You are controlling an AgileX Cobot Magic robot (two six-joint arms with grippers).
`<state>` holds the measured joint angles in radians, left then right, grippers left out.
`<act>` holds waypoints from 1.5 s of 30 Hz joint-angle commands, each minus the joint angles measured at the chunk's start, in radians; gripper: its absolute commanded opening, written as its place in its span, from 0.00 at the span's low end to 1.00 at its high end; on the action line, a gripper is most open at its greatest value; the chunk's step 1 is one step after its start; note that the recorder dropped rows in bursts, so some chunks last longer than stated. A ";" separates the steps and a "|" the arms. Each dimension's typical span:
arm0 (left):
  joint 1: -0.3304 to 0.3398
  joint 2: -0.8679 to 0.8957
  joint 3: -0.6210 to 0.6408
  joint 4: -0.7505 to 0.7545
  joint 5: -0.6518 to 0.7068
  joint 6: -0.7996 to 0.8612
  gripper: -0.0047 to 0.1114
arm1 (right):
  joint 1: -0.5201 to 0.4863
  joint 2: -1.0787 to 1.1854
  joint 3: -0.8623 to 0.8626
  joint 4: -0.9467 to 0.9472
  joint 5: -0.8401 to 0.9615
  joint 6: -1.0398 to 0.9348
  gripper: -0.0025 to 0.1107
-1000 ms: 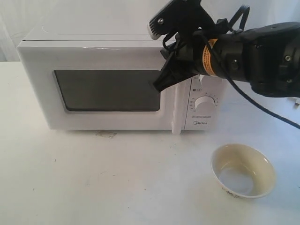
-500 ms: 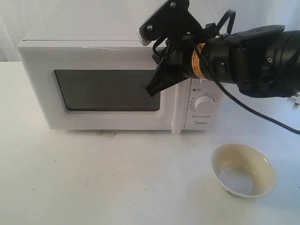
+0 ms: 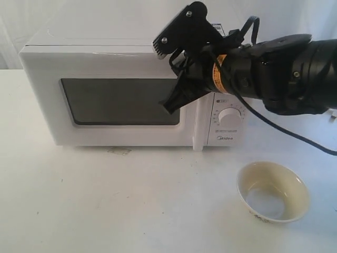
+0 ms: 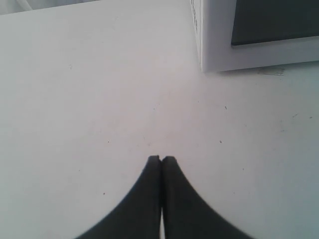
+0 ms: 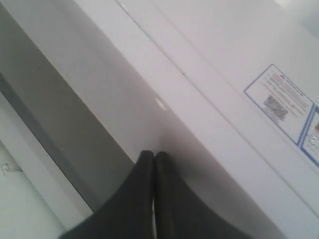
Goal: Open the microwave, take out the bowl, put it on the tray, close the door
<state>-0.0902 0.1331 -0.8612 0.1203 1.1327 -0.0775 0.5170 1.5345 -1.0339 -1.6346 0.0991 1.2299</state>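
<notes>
1. Progress: the door (image 3: 52, 105) of the Midea microwave (image 3: 121, 63) sits flush and shut, and the bowl (image 3: 272, 192) is outside it. Removal and closing therefore appear done. No tray is visible.
2. Bowl: cream ceramic, empty and upright on the white table (image 3: 105, 200), at the lower right of the exterior view.
3. Right gripper (image 3: 169, 105): jaws pressed together and empty, at the window's right edge beside the bar handle (image 3: 197, 129).
4. Left gripper (image 4: 161, 159): closed, empty, over the table.
</notes>
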 commanded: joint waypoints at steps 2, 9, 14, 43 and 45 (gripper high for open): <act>-0.004 -0.007 -0.002 0.000 0.088 -0.009 0.04 | -0.029 -0.114 0.055 0.044 0.019 0.020 0.02; -0.004 -0.007 -0.002 0.000 0.088 -0.009 0.04 | -0.029 -0.307 0.161 0.059 0.109 0.079 0.02; -0.004 -0.007 -0.002 0.000 0.088 -0.009 0.04 | -0.029 -0.370 0.224 0.101 0.102 0.079 0.02; -0.004 -0.007 -0.002 0.000 0.088 -0.009 0.04 | -0.029 -0.397 0.268 0.115 0.122 0.084 0.02; -0.004 -0.007 -0.002 0.000 0.088 -0.009 0.04 | -0.029 -0.409 0.272 0.123 0.118 0.086 0.02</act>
<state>-0.0902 0.1331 -0.8612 0.1220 1.1327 -0.0775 0.4932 1.1471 -0.7692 -1.5227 0.2088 1.3024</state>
